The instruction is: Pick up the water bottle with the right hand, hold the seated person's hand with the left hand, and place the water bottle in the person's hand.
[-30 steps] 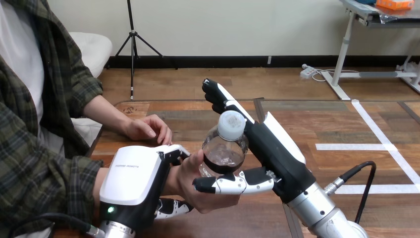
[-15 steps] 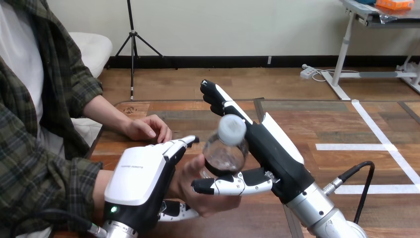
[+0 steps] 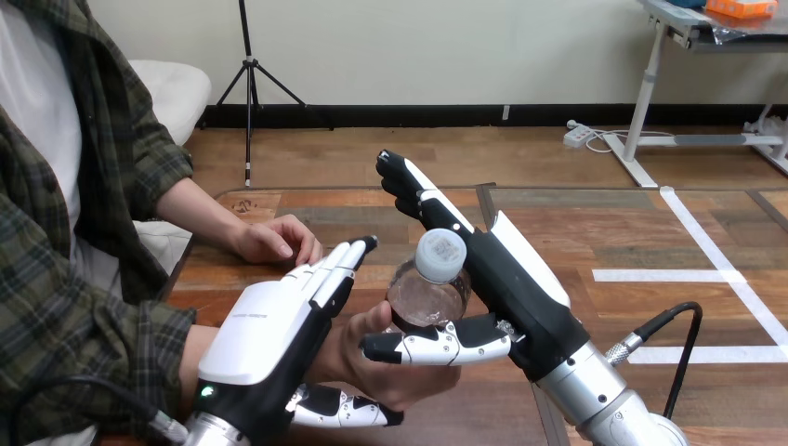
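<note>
A: Two robot hands, where?
B: Robot's left hand [image 3: 269, 339] over the person's hand gripping the bottle, fingers straight, thumb beneath. Robot's right hand [image 3: 516, 279] behind the water bottle [image 3: 426, 293], fingers straight, thumb across its front.
A: Bottle?
B: Tilted in that hand, between both robot hands.
A: Room?
B: Bare wooden table [image 3: 650, 232] rightward; person's other hand [image 3: 274, 240] near its left edge.
</note>
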`<move>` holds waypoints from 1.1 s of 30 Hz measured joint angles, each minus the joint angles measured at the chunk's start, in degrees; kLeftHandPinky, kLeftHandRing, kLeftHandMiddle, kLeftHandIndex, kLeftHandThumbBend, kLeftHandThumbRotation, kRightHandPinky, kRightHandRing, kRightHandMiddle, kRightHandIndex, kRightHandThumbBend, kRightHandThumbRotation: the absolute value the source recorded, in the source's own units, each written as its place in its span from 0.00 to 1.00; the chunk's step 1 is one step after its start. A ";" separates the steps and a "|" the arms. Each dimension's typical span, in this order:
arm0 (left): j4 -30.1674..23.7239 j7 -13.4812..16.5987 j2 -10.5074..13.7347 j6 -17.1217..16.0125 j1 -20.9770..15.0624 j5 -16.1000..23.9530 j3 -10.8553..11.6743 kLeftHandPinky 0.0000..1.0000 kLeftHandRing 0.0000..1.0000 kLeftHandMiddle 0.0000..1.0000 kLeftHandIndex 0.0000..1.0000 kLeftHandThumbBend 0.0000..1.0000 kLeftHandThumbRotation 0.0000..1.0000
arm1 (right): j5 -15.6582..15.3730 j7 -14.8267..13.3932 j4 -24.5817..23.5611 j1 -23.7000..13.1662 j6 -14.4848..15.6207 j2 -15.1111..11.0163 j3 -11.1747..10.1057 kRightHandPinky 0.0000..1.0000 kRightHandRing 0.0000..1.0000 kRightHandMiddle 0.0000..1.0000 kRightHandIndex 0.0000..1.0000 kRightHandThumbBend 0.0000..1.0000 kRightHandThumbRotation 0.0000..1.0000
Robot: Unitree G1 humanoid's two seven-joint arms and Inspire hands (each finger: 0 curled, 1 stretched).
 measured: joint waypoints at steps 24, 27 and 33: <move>7.16 -14.71 -2.50 -19.99 -1.75 -25.66 -0.48 1.00 1.00 1.00 1.00 1.00 0.33 | 0.40 -0.16 0.03 -0.05 -0.13 0.13 -0.02 1.00 1.00 1.00 1.00 0.82 0.23; 7.84 -18.07 -2.82 -21.48 -1.96 -30.15 -0.99 1.00 1.00 1.00 1.00 1.00 0.31 | 0.69 -0.16 0.03 -0.04 -0.13 0.16 -0.02 1.00 1.00 1.00 1.00 0.83 0.23; 8.10 -25.01 -3.91 -22.15 -1.99 -39.30 -1.72 1.00 1.00 1.00 1.00 1.00 0.30 | 1.60 -0.16 0.03 -0.02 -0.12 0.28 -0.04 1.00 1.00 1.00 1.00 0.82 0.22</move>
